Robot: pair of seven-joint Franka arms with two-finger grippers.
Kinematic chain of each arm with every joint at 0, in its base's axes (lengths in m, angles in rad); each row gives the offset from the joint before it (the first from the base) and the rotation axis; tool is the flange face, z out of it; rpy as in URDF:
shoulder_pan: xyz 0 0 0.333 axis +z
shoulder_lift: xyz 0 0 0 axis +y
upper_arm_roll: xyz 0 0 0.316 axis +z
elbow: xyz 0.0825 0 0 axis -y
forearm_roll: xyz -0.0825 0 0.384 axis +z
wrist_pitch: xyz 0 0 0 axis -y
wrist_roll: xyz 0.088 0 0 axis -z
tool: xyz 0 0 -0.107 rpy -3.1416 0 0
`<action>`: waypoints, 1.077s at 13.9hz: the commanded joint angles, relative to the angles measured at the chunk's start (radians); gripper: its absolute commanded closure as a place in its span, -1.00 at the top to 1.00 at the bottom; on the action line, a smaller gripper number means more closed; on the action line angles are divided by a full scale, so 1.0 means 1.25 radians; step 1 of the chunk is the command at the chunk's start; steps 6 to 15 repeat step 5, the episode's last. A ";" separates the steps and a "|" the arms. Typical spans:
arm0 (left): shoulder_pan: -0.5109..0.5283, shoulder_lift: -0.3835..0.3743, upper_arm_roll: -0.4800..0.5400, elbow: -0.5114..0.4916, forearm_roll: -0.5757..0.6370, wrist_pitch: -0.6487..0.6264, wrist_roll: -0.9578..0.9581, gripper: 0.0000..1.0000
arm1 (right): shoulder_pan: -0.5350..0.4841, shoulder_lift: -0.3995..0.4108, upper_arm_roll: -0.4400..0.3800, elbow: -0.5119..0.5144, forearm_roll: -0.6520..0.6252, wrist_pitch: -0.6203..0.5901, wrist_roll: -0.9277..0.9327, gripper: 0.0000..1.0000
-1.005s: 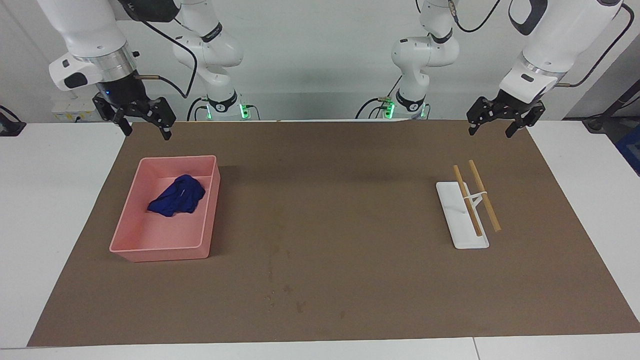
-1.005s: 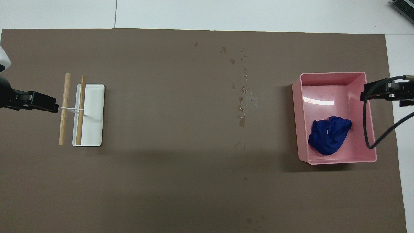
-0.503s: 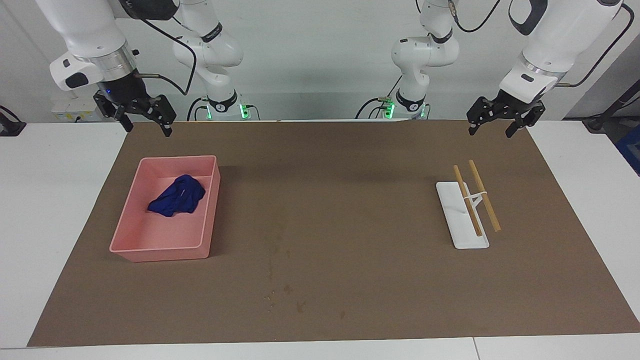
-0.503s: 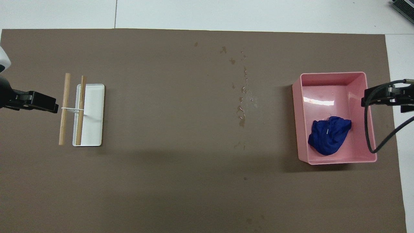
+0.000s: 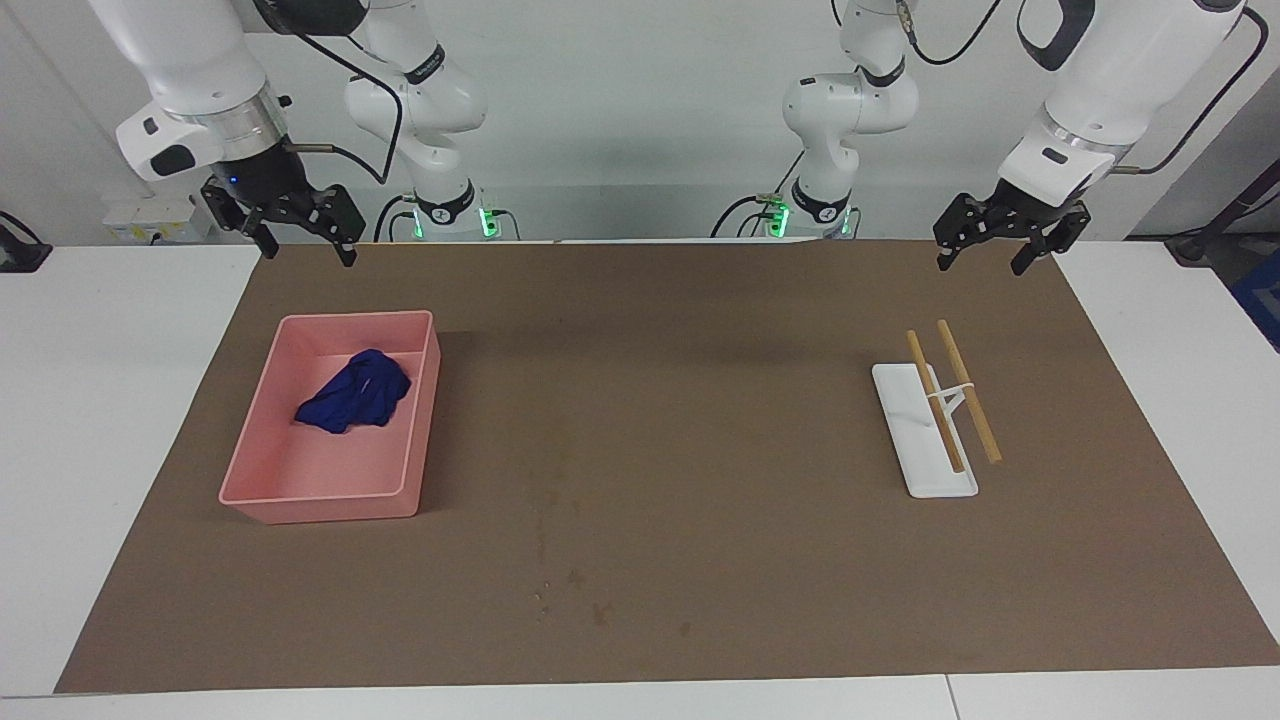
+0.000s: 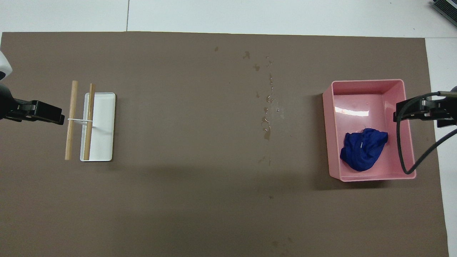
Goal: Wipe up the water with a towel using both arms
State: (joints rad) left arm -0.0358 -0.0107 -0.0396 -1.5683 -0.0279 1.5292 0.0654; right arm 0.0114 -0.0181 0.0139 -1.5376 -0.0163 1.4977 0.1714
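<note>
Your towel (image 5: 355,392) lies crumpled in the pink bin (image 5: 250,455), in the half nearer the robots, at the right arm's end of the brown mat (image 5: 700,600). The water (image 6: 268,107) is a scatter of small drops and streaks mid-mat, between the bin and the white rack (image 5: 915,450) with its two wooden rods (image 5: 968,390) at the left arm's end.

The right gripper (image 5: 300,240) hangs in the air over the mat's edge by the bin, jaws wide and empty. The left gripper (image 5: 985,248) hangs over the mat's edge near the rack, also wide and empty; that arm waits.

Expect the towel to be light, soft and limp. It will sag and unfold as you lift it, and a trailing corner may catch on the bin wall, possibly dragging the light bin along. Pinch the raised fold at the top of the bundle rather than a flat edge, so both fingertips bite into several layers. Lift straight up until the cloth clears the rim before you carry it toward the drops. For two-arm wiping, you will likely want the left gripper to take a free corner so the cloth spreads flat over the wet patch.
</note>
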 commanded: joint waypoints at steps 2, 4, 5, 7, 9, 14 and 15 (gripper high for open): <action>-0.006 -0.015 0.006 -0.018 0.010 0.006 0.009 1.00 | 0.055 -0.003 -0.064 0.000 0.008 -0.016 0.009 1.00; -0.006 -0.015 0.006 -0.018 0.010 0.005 0.009 1.00 | 0.052 -0.003 -0.064 -0.003 0.007 -0.016 0.004 1.00; -0.006 -0.015 0.006 -0.018 0.010 0.005 0.009 1.00 | 0.053 -0.003 -0.064 -0.003 0.007 -0.016 0.004 1.00; -0.006 -0.015 0.006 -0.018 0.010 0.005 0.009 1.00 | 0.053 -0.003 -0.064 -0.003 0.007 -0.016 0.004 1.00; -0.006 -0.015 0.006 -0.018 0.010 0.005 0.009 1.00 | 0.053 -0.003 -0.064 -0.003 0.007 -0.016 0.004 1.00; -0.006 -0.015 0.006 -0.018 0.010 0.005 0.009 1.00 | 0.053 -0.003 -0.064 -0.003 0.007 -0.016 0.004 1.00; -0.006 -0.015 0.006 -0.018 0.010 0.005 0.009 1.00 | 0.053 -0.003 -0.064 -0.003 0.007 -0.016 0.004 1.00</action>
